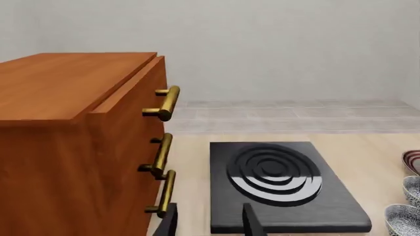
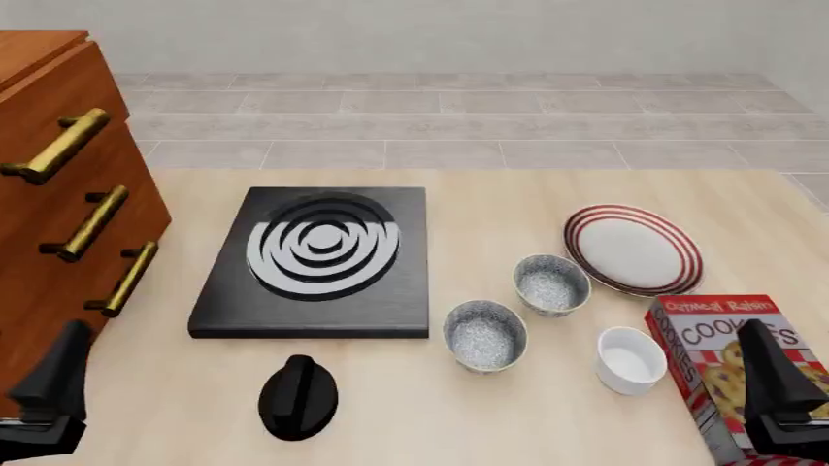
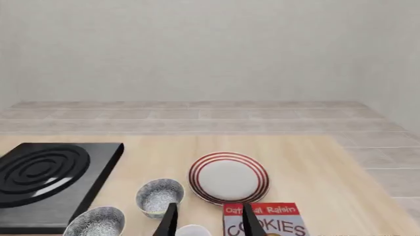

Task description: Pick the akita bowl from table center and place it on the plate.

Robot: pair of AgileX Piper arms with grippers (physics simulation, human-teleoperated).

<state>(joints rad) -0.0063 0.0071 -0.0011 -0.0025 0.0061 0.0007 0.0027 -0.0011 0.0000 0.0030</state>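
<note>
Pre-grasp stage, nothing picked yet; both arms parked at near table edge, left gripper (image 2: pixel 52 388) at near left by the wooden drawer cabinet (image 2: pixel 58 194), right gripper (image 2: pixel 775 393) at near right over the cookie box (image 2: pixel 739 374); both seen with fingers spread and a clear gap between them in wrist views, holding nothing. Two look-alike speckled bowls on table; akita bowl (image 2: pixel 486 335) taken as the one nearer table center, upright, just right of the black stove burner (image 2: pixel 317 257), near its front right corner; second speckled bowl (image 2: pixel 552 284) just beyond it to the right, close to the plate (image 2: pixel 634 249) but apparently not touching; which of the two is meant judged by position only. Plate empty, at right far side, beyond the cookie box; small white bowl (image 2: pixel 631 359) between akita bowl and box; black knob (image 2: pixel 298 396) lying near front edge, clear of path. Next move likely right arm, closer to both bowl and plate: reach forward and left, come down over bowl rim, close one finger inside and one outside; needs care to avoid white bowl and twin bowl on approach and on carry to plate.
</note>
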